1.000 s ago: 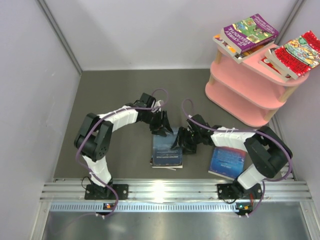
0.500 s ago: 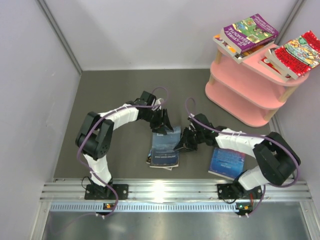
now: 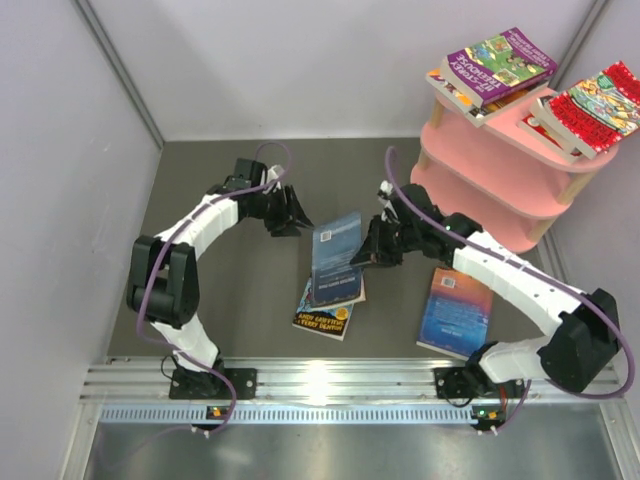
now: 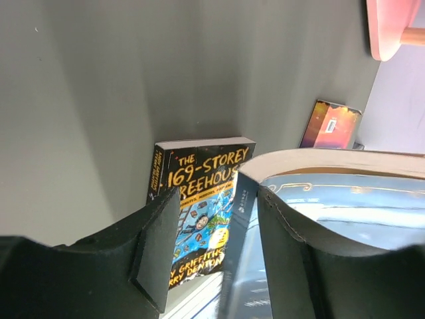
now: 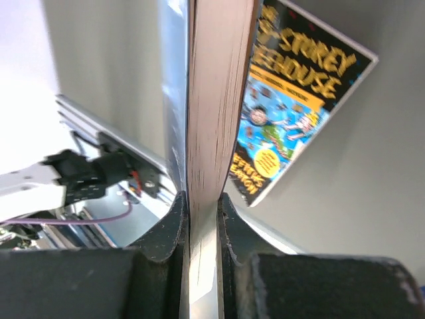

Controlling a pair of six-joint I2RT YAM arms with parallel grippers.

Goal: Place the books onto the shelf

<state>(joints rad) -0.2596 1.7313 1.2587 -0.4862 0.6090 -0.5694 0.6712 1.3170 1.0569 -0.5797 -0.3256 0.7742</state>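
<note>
The right end effector (image 3: 368,252) is clamped hard on the page edge of a blue book (image 3: 337,258) and holds it raised and tilted off the dull grey bench (image 3: 220,300). Its two black fingers (image 5: 174,229) press flat against the book's covers, one on each side.

Directly under that grip lies a Treehouse paperback (image 3: 325,316). It is flat, glossy and skewed, with yellow lettering on black, and the lifted book partly covers it. To the end effector's right, nearer the arm bases, a blue-and-orange book (image 3: 457,310) lies flat and apart from the other two.

Beyond the end effector and off to its right stands the pink shelf (image 3: 480,190) — three rounded boards on pale wooden posts. Its top board carries a purple book (image 3: 497,62) and a red one (image 3: 592,102), each resting on another volume and overhanging the rim.

The right arm's own white forearm runs low across the bench between the raised book and the shelf's foot, with a purple cable (image 3: 400,185) looping above the wrist.

The left end effector (image 3: 293,214) hovers just beyond and to the left of the raised book, not touching it. Its jaws are about half apart with nothing between them, and the left arm reaches out in a long curve.
</note>
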